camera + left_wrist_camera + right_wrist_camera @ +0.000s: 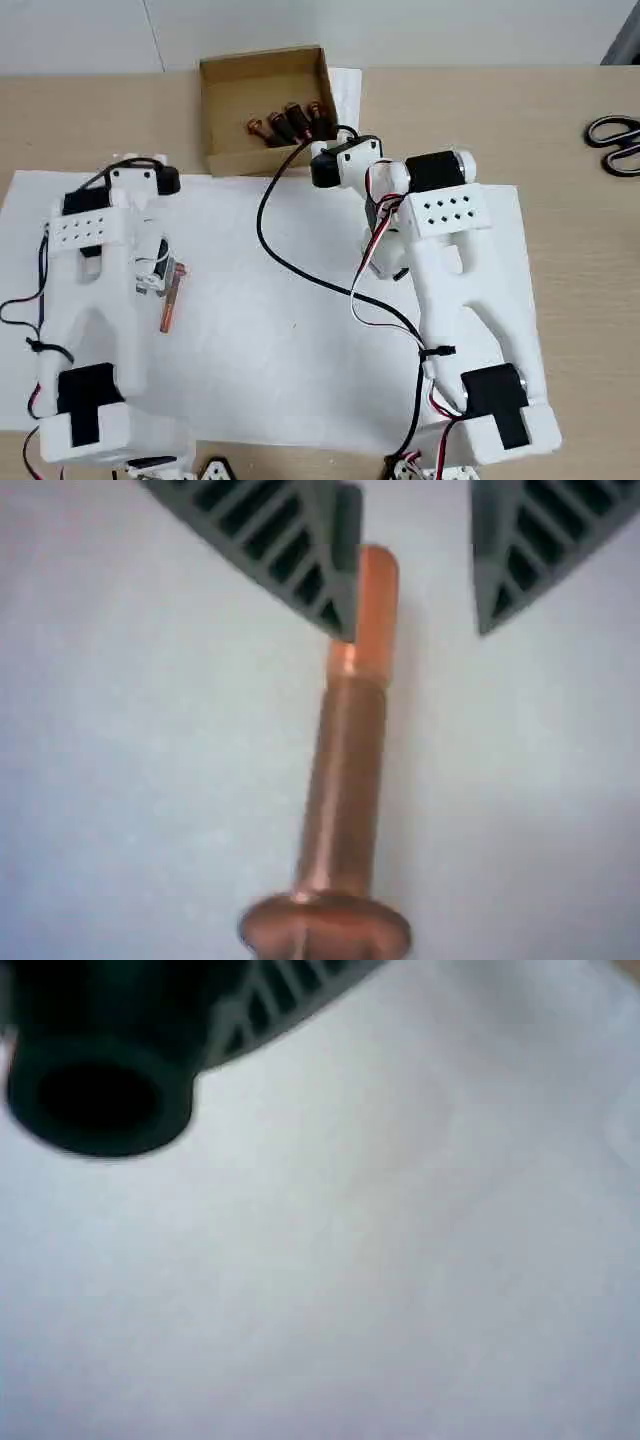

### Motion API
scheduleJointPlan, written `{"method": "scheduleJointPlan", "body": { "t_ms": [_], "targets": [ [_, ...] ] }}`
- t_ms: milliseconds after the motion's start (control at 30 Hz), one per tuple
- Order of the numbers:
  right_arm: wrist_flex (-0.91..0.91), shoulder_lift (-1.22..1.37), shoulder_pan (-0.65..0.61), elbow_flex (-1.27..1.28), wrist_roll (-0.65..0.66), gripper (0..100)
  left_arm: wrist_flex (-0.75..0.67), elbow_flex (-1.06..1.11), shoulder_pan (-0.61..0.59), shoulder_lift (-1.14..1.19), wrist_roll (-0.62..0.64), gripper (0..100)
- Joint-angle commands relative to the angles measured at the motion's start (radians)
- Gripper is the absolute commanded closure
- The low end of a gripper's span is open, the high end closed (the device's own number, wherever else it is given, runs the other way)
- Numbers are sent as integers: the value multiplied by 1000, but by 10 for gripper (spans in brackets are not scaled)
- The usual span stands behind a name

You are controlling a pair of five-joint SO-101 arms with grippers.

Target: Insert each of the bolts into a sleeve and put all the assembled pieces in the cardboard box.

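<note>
Lying flat on the white paper [270, 350], the copper bolt [345, 770] sits just to the right of the left arm. Its long axis runs roughly from the near edge of the table toward the far edge and tilts a little. The flanged head is toward the arm bases, and the narrower, brighter tip points away toward the cardboard box [213, 110]. The left gripper [415, 630] hangs over that tip with its fingers spread apart. The tip lies between them, right beside one finger and well apart from the other. The right gripper [392, 258] is over the paper, nearer the box, clamped on a black sleeve [100, 1095] held clear of the sheet with its open bore facing the wrist camera. The sleeve rests against a ribbed finger [285, 990]; the other finger is cut off. Several assembled pieces [290, 122] lie side by side in the box, which stands at the paper's far edge. The paper covers the middle of a pale wooden table [580, 230], scissors [615, 142] lie far to the right, and a black cable [268, 235] loops across the sheet. The bolt's head is partly cut off in the left wrist view. From above, the right arm hides most of its own gripper.
</note>
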Motion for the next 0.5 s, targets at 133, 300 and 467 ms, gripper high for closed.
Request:
{"method": "scheduleJointPlan", "body": {
  "t_ms": [133,300,467],
  "targets": [
    [-7,-41,-2,-5,-6,989,-259,154,-6,-52,-11,921],
    [-7,-39,-4,-5,-8,989,-322,168,-6,-52,-14,920],
    [-10,-8,-5,6,-8,989,-344,166,12,-52,-14,920]
  ]
}}
